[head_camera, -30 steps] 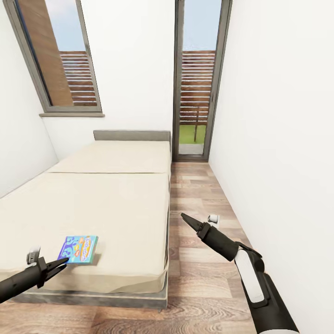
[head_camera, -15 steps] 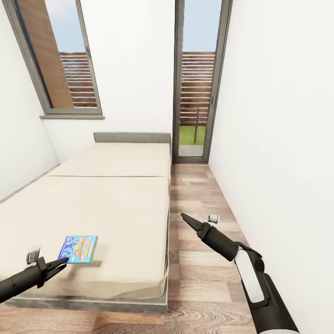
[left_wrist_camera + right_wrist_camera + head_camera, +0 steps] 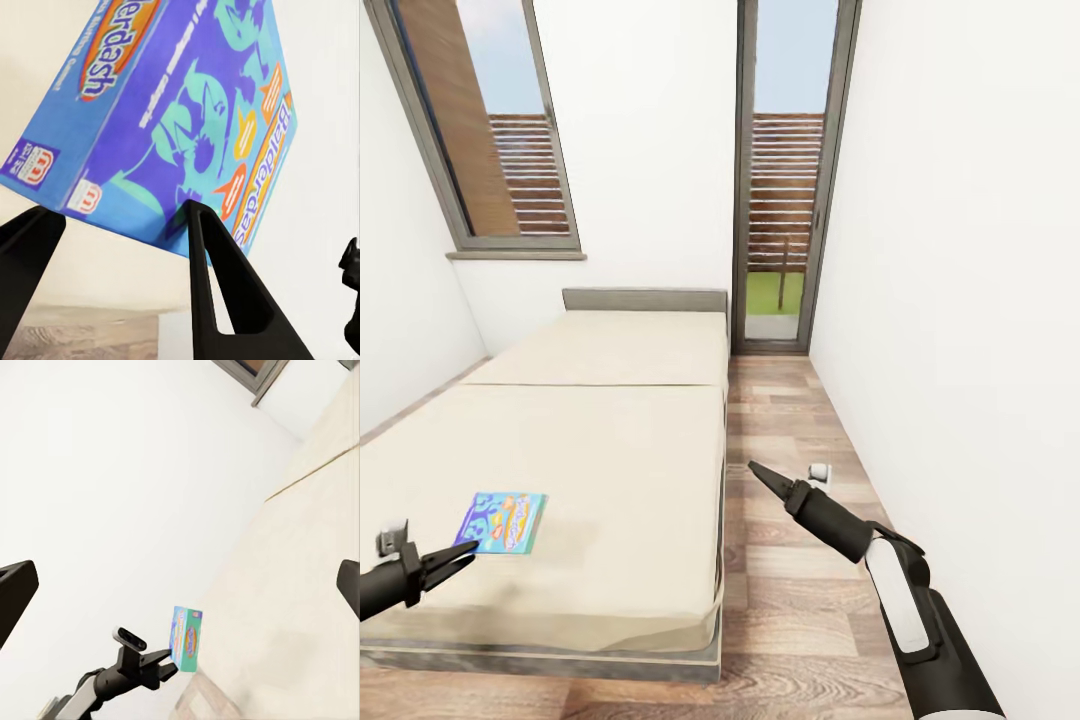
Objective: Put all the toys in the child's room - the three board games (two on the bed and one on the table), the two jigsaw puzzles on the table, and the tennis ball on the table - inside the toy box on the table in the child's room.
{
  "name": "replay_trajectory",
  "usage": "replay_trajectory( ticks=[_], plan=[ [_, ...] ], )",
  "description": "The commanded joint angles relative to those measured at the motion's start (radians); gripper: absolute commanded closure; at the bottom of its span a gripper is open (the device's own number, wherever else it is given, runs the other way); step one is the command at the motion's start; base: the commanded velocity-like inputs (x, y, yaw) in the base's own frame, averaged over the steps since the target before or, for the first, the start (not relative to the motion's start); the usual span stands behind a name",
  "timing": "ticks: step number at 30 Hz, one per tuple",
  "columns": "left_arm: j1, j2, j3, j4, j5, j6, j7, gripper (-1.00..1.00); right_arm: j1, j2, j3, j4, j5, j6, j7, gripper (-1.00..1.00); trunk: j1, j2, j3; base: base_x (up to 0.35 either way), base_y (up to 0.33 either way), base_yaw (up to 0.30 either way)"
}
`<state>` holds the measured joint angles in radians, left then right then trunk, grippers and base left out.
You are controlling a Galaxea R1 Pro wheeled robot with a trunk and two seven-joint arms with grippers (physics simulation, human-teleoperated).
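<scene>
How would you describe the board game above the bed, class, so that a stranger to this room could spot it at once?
Start at the wide beige bed beneath the tall windows. Look to its near corner on the robot's left, between the left gripper's closed fingers. Held up there is the board game, a thin flat blue box with cartoon print and orange lettering, the one colourful thing above the plain mattress.
</scene>
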<state>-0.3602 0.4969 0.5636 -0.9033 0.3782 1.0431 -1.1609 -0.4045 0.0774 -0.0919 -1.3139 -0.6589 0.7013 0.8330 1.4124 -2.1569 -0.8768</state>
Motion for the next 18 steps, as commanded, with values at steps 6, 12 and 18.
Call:
replay_trajectory(
  ticks=[6,12,18],
  plan=[
    [0.000,0.060,-0.004,0.000,-0.006,0.004,-0.088,1.00,0.000,0.001,0.001,-0.002,0.003,0.009,-0.100,-1.00,-0.023,0.042,0.018,0.000,0.000,0.000],
    [0.000,0.099,-0.061,0.003,-0.008,0.004,-0.181,1.00,-0.001,0.002,0.008,-0.007,0.005,0.009,-0.181,-1.00,-0.046,0.084,0.037,0.000,0.000,0.000],
    [0.000,0.159,-0.209,0.033,-0.006,0.004,-0.299,1.00,-0.001,0.003,0.012,-0.005,0.003,0.007,-0.220,-1.00,-0.069,0.126,0.056,0.000,0.000,0.000]
  ],
)
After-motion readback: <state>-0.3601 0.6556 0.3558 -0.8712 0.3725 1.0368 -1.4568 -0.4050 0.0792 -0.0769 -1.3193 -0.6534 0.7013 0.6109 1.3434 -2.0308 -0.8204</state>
